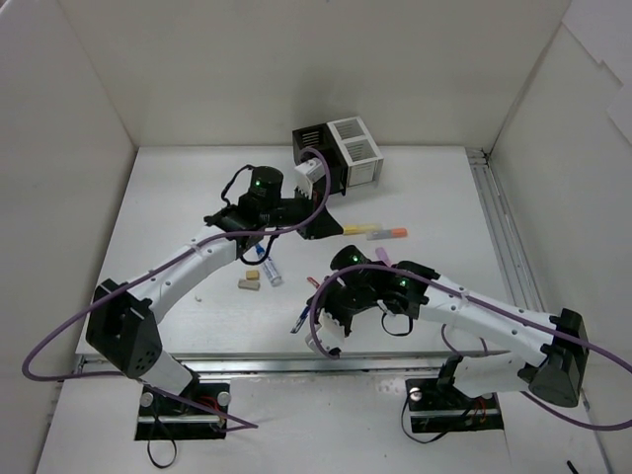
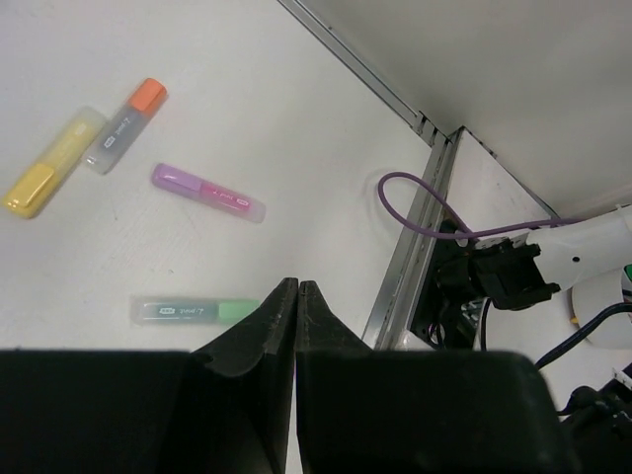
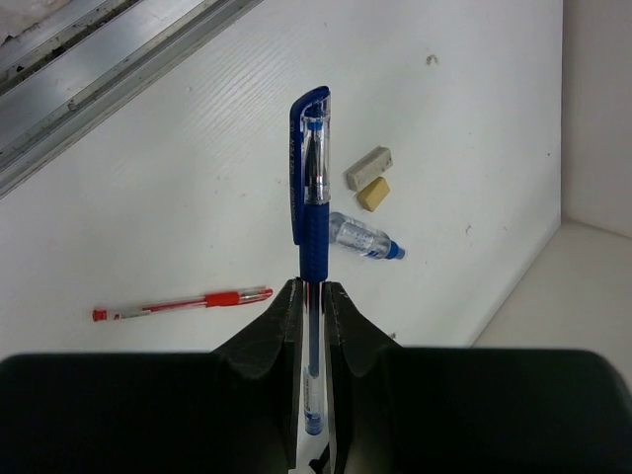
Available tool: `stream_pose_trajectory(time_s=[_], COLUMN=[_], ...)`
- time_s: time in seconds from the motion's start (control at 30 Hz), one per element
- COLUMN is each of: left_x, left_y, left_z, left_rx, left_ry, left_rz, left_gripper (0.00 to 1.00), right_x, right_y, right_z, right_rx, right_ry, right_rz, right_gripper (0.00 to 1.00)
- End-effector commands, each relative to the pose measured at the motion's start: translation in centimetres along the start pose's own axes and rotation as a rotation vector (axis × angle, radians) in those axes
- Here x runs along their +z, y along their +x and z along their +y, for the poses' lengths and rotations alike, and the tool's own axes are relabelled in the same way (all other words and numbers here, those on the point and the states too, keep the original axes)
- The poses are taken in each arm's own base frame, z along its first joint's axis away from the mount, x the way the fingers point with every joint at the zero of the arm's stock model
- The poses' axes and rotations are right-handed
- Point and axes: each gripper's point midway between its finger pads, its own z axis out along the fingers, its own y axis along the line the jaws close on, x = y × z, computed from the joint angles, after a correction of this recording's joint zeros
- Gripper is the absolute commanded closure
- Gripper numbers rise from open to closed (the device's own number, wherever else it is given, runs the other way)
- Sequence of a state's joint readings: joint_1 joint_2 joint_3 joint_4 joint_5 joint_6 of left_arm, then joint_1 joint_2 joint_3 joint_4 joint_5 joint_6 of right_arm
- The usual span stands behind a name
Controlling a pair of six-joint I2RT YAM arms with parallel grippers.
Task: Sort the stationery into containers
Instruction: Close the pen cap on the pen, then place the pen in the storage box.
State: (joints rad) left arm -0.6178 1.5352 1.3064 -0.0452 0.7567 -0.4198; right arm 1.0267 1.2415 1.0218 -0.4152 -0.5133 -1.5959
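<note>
My right gripper [image 3: 314,288] is shut on a blue pen [image 3: 313,197], which sticks out past the fingertips; in the top view this gripper [image 1: 308,314] is well above the table's near middle. A red pen [image 3: 183,303], a grey eraser [image 3: 367,166], a tan eraser [image 3: 373,193] and a blue-capped white stick [image 3: 363,237] lie beyond it. My left gripper [image 2: 297,286] is shut and empty above a green highlighter [image 2: 197,310]. Pink [image 2: 207,193], orange [image 2: 123,125] and yellow [image 2: 54,163] highlighters lie farther off. The joined black [image 1: 311,148] and white mesh [image 1: 357,148] containers stand at the back.
White walls close in the table on the left, back and right. A metal rail [image 1: 504,237] runs along the right side and another along the near edge [image 1: 296,363]. A purple cable [image 1: 321,197] loops over the left arm beside the containers.
</note>
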Motion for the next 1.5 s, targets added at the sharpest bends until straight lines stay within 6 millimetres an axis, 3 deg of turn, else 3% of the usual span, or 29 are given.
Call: stream_pose_trajectory(time_s=[0.0,0.1,0.17,0.2,0.23,0.27,0.33,0.4,0.5,0.53,0.57,0.6,0.63,0.67,0.7,0.73,0.77,0.83,1.0,1.13,1.17,1.2,1.23,1.27,1.3,1.33,1.37,1.4,1.47], left_x=[-1.2,-2.6,-4.7,-5.6,-7.8,-8.7,-12.3,-15.0,-20.8,-22.7,-23.2,-24.1,-25.6,-25.7,-26.1,-26.5,-26.6,-26.7,-26.4,-25.7,-25.6,-25.4,-25.3,-25.2,-24.9,-24.8,-24.6,-24.5,-24.2], left_y=[-3.8,-4.3,-5.3,-5.6,-6.9,-6.5,-7.6,-6.8,-4.5,-4.4,-2.4,-1.5,-1.1,0.7,1.5,2.1,3.2,4.3,6.2,7.0,7.4,7.3,7.4,7.5,7.5,7.4,7.4,7.3,7.2], left_z=[-1.9,-0.5,0.8,1.4,2.2,3.2,3.8,5.8,8.6,7.8,8.9,9.0,8.8,9.6,9.9,9.6,10.0,10.2,11.5,12.2,12.4,12.6,12.7,12.8,13.0,13.1,13.1,13.2,13.3], left_rx=[0.118,0.103,0.089,0.077,0.081,0.06,0.056,0.002,-0.133,-0.142,-0.185,-0.214,-0.235,-0.265,-0.279,-0.286,-0.309,-0.321,-0.325,-0.326,-0.33,-0.329,-0.33,-0.327,-0.328,-0.324,-0.321,-0.317,-0.313], left_ry=[0.018,-0.072,-0.143,-0.178,-0.241,-0.285,-0.409,-0.523,-0.795,-0.825,-0.875,-0.902,-0.947,-0.976,-0.999,-1.002,-1.024,-1.035,-1.078,-1.084,-1.087,-1.084,-1.083,-1.08,-1.078,-1.072,-1.069,-1.065,-1.057], left_rz=[-0.108,-0.129,-0.176,-0.197,-0.257,-0.271,-0.372,-0.42,-0.531,-0.59,-0.581,-0.602,-0.667,-0.658,-0.665,-0.685,-0.674,-0.661,-0.598,-0.547,-0.537,-0.539,-0.535,-0.534,-0.527,-0.521,-0.516,-0.514,-0.509], left_gripper=[1.0,0.99,0.71,0.43,0.24,0.0,0.0,0.0,0.0,0.0,0.0,0.0,0.0,0.0,0.0,0.0,0.0,0.0,0.0,0.0,0.0,0.0,0.0,0.0,0.0,0.0,0.0,0.0,0.0], right_x=[-0.9,-1.7,-2.5,-2.9,-3.7,-4.0,-5.4,-6.7,-8.6,-9.7,-11.1,-12.0,-12.9,-16.1,-17.2,-18.5,-20.9,-19.9,-19.2,-18.3,-19.2,-17.4,-17.0,-18.2,-16.2,-16.0,-17.4,-15.5,-14.5], right_y=[-0.3,-0.6,-0.4,-0.3,0.4,0.5,1.6,1.9,5.0,6.8,7.9,9.8,12.3,13.4,17.0,18.9,19.7,23.8,29.2,33.0,32.9,34.9,35.6,35.5,37.7,38.7,38.3,40.5,42.1], right_z=[-2.3,-3.3,-4.2,-4.6,-5.3,-5.7,-6.9,-8.4,-10.8,-11.2,-14.3,-15.4,-16.1,-19.4,-20.1,-20.4,-22.5,-22.4,-25.5,-27.0,-28.3,-27.7,-28.0,-29.4,-28.7,-28.7,-30.3,-29.5,-29.9], right_rx=[-0.003,0.047,0.094,0.109,0.15,0.165,0.23,0.26,0.388,0.516,0.511,0.582,0.782,0.735,0.833,0.954,0.981,1.131,1.153,1.142,1.104,1.129,1.123,1.077,1.103,1.102,1.051,1.072,1.065], right_ry=[0.071,0.105,0.135,0.149,0.177,0.189,0.236,0.283,0.395,0.451,0.584,0.691,0.803,1.014,1.134,1.203,1.29,1.3,1.388,1.431,1.444,1.433,1.439,1.47,1.466,1.483,1.522,1.524,1.557], right_rz=[-0.001,-0.008,-0.03,-0.041,-0.034,-0.039,-0.055,-0.096,-0.105,-0.099,-0.115,-0.108,-0.146,-0.182,-0.137,-0.169,-0.185,-0.233,-0.259,-0.252,-0.276,-0.26,-0.258,-0.27,-0.244,-0.235,-0.257,-0.238,-0.248], right_gripper=[1.0,1.0,1.0,1.0,1.0,1.0,1.0,1.0,1.0,1.0,1.0,1.0,1.0,1.0,1.0,1.0,1.0,1.0,1.0,1.0,1.0,1.0,1.0,1.0,1.0,1.0,1.0,1.0,0.99])
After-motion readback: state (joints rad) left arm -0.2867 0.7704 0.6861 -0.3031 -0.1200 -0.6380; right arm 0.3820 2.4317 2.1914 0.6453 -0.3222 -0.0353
